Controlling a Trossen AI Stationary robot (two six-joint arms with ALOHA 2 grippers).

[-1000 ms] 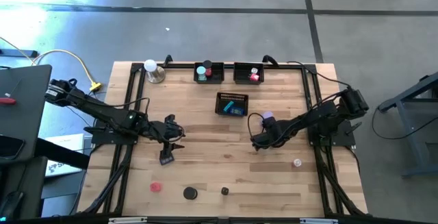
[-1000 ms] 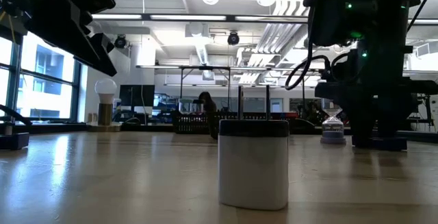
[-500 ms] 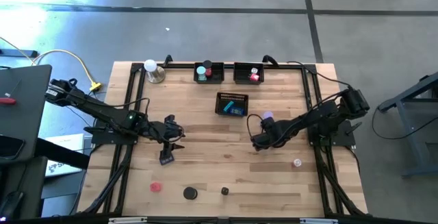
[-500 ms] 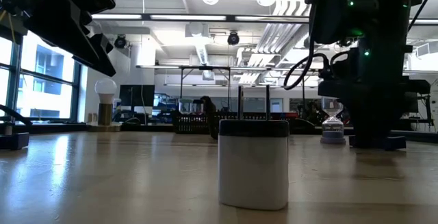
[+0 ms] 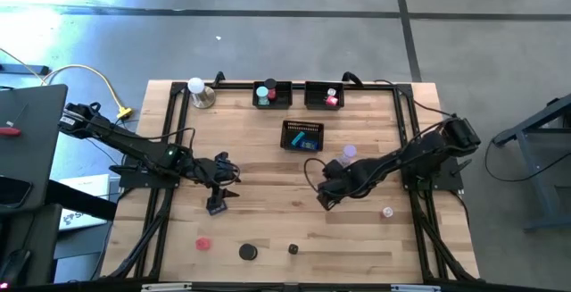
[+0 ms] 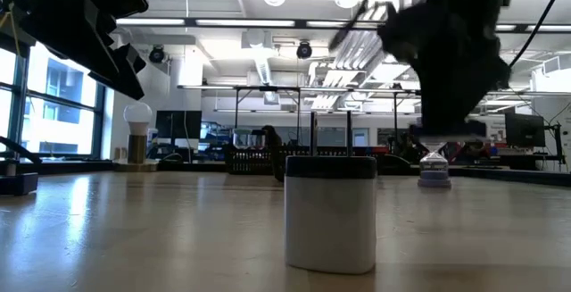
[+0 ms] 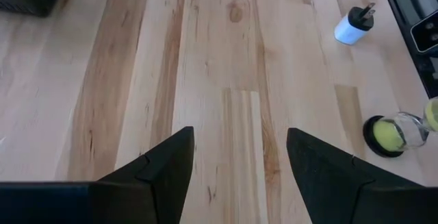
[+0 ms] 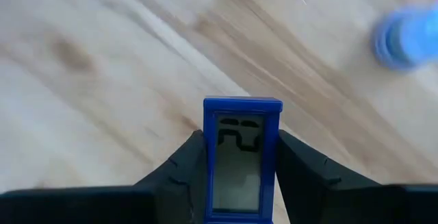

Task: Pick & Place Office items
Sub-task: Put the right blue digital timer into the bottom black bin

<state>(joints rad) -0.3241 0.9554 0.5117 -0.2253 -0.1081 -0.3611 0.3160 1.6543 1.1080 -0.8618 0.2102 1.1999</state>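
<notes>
- Table: pale wood boards, arms mounted at the left and right sides. Sorting looks part done, on the judgement that the trays are the targets.
- Three black mesh trays along the far edge: the left tray holds a teal roll; the right tray holds a pink-red piece; the middle tray, set nearer the table's centre, holds small dark and teal pieces too small to name.
- Right gripper: mid-table, in front of the middle tray. The right wrist view shows its fingers pinching a blue rectangular block with a pale display face, held off the wood. Judged: item picked, placement not yet done.
- Left gripper: over the left-centre boards, fingers spread with bare wood between them, holding nothing. Waiting, by the look of it.
- White ball on a metal base: at the far left corner, not one of the items.
- Left on the boards, hence judged not yet placed:
- Lavender-capped sand timer, just beside the right arm, between it and the middle tray.
- Black-capped sand timer, near the front edge.
- Red disc, near the front edge, left of the black-capped timer.
- Small dark piece, right of the black-capped timer.
- Clear pale piece, near the right side of the table.
- Rough tally: a few items trayed, one in hand, five loose. More than half the loose work appears to remain.
</notes>
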